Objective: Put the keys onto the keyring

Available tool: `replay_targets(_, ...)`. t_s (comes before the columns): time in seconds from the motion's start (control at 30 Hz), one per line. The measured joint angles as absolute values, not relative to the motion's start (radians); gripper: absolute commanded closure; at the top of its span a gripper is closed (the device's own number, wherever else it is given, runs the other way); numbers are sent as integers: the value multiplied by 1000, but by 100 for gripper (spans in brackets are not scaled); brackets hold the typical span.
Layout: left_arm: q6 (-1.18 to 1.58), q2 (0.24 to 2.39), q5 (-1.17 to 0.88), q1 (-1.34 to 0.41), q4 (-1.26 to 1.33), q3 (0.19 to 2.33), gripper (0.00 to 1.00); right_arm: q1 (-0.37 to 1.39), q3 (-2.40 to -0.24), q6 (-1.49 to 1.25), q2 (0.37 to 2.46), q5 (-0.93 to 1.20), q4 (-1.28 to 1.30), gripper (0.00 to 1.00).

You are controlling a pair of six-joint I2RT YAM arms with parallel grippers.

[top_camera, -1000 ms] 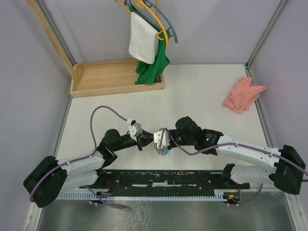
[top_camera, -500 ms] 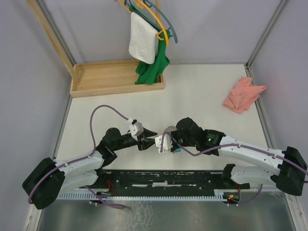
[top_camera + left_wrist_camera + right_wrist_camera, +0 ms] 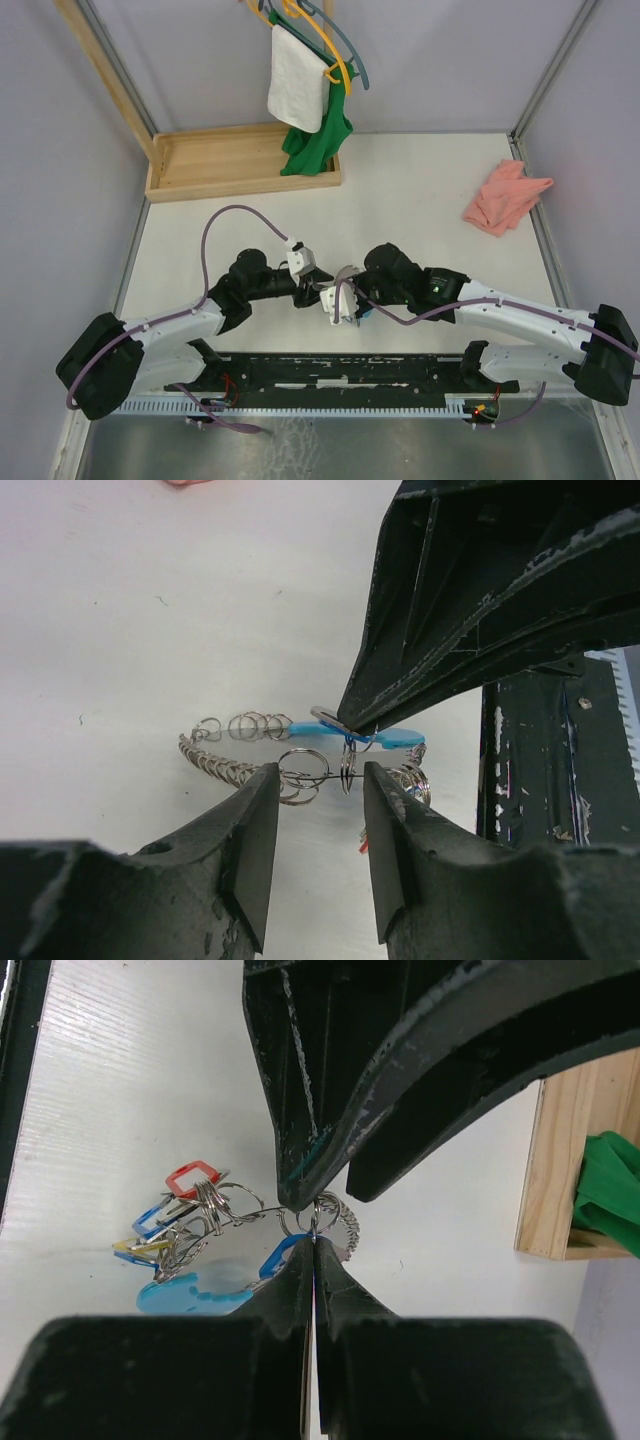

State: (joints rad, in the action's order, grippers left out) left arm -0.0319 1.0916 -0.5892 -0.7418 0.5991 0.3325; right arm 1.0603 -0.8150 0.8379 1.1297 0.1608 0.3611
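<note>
My right gripper [image 3: 313, 1240] is shut on a small ring of the keyring [image 3: 316, 1218] and holds it well above the table. A wire loop leads left to a bunch of rings with the keys: a red-headed key [image 3: 192, 1178] and a blue-headed key [image 3: 150, 1222]. A light blue tag [image 3: 195, 1295] lies under them. My left gripper [image 3: 320, 780] is open, its fingers on either side of the metal rings [image 3: 303, 770] without touching them. In the top view the left gripper [image 3: 316, 290] and right gripper [image 3: 338, 306] meet tip to tip near the front edge.
A wooden tray [image 3: 240, 160] stands at the back left, with a white towel [image 3: 298, 85] and a green garment [image 3: 318, 140] hanging over it. A pink cloth [image 3: 505, 195] lies at the back right. A black rail [image 3: 340, 372] runs along the near edge.
My left gripper has opened and barely moved, still near the right gripper's tip. The right gripper stayed shut and shifted slightly with the rings.
</note>
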Motion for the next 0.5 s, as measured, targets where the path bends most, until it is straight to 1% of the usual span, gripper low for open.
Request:
replay_targets(0.13,-56,1126,-623,-742,566,364,66,1061,-815,846,1130,167,369,99)
replay_targets(0.23,-70,1143,-654,-742,552,376,70,1061,-815,852,1130,171,375,99)
replay_targets(0.27,-73,1148,-662,-742,546,379,73,1062,-815,854,1130,172,375,99)
replay_targets(0.3,-74,1152,-668,-742,544,383,79,1063,-815,855,1130,174,376,99)
replay_targets(0.37,-75,1154,-683,-742,535,387,94,1065,-815,855,1130,175,379,99)
replay_targets(0.4,-76,1154,-688,-742,530,388,97,1065,-815,855,1130,175,379,99)
replay_targets(0.5,-76,1157,-701,-742,524,389,97,1066,-815,855,1129,175,382,99)
